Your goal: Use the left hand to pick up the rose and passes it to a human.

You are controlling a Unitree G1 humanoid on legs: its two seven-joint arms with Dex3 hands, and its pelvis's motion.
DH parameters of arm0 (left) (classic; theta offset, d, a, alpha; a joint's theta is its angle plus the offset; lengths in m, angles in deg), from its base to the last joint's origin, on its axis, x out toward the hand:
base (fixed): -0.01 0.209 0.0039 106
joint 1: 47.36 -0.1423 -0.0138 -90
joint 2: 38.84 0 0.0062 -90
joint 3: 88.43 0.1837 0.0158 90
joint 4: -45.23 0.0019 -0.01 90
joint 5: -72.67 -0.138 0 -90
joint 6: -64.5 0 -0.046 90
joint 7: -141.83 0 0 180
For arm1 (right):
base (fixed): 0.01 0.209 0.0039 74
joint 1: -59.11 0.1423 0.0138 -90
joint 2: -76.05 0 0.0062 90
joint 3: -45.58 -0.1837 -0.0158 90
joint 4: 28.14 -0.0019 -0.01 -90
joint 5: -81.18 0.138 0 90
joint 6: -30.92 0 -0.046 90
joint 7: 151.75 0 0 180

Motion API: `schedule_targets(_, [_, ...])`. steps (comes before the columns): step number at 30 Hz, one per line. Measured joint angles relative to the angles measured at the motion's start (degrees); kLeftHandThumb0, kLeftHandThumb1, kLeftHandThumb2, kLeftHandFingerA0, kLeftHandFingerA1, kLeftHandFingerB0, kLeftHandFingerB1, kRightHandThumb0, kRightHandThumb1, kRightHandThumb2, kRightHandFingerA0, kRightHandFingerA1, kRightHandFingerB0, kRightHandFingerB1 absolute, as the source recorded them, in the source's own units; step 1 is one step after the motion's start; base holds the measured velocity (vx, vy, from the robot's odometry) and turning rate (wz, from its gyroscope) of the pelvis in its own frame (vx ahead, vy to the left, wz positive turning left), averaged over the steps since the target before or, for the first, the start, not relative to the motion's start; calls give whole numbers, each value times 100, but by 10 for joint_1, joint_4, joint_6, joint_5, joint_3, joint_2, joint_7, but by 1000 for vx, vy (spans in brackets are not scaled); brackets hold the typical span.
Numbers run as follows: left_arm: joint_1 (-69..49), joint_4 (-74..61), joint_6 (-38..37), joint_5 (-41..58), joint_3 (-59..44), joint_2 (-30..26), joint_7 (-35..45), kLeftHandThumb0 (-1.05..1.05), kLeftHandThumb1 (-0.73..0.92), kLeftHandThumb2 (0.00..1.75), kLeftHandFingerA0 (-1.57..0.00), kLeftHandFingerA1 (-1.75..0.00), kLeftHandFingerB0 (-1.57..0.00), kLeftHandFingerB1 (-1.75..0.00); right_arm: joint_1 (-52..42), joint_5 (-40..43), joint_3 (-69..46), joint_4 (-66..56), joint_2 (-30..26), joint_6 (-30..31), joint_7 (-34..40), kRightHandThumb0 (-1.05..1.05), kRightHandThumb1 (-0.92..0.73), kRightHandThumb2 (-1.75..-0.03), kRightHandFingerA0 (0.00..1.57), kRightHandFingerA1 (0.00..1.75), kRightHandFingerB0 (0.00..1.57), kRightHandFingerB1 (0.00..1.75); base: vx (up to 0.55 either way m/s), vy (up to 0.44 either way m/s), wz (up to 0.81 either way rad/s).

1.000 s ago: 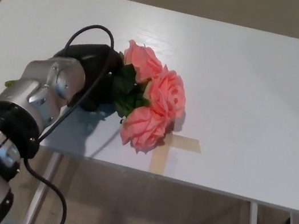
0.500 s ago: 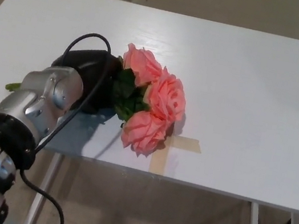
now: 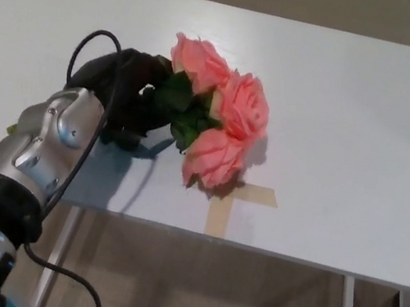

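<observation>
The rose [image 3: 221, 128] is really a small bunch: three pink blooms packed together, with dark green leaves [image 3: 176, 101] gathered at their base. Its long axis runs roughly left to right across the picture, with the stem end buried in the robot's left hand [image 3: 124, 92] and the flower heads pointing to picture right and a little toward the table's near edge. The topmost bloom sits farthest from the camera, the lowest one droops nearest the edge. A soft shadow lies on the surface under and right of the blooms; whether the lowest bloom touches the table [image 3: 356, 109] or hangs just above it cannot be told.

The left hand, black and thick-fingered, is closed around the stem end just behind the leaves, its fingers wrapped over it. A black cable [image 3: 88, 49] loops above the hand and runs down past the silver wrist joint [image 3: 53, 135] of the left arm, which comes in from the lower left.

Just beside the lowest bloom, two strips of tan tape [image 3: 240, 199] form a cross on the white table near its front edge. No writing or labels can be read anywhere.
</observation>
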Motion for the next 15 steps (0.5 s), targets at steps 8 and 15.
schedule_targets(8, [-13, -120, -15, 28, -50, 17, -7, -15, 84, 66, -68, -142, -74, -104, 3, 0, 2, 1, -2, 1, -4, -49, -65, -60, 70, 46, 60, 43, 0, 0, 0])
schedule_targets(15, [-20, -192, -16, 52, -67, 22, 2, -19, 84, 64, -85, -140, -75, -103, 13, 0, 1, 2, -2, 3, -8, -49, -65, -60, 70, 46, 59, 43, 0, 0, 0])
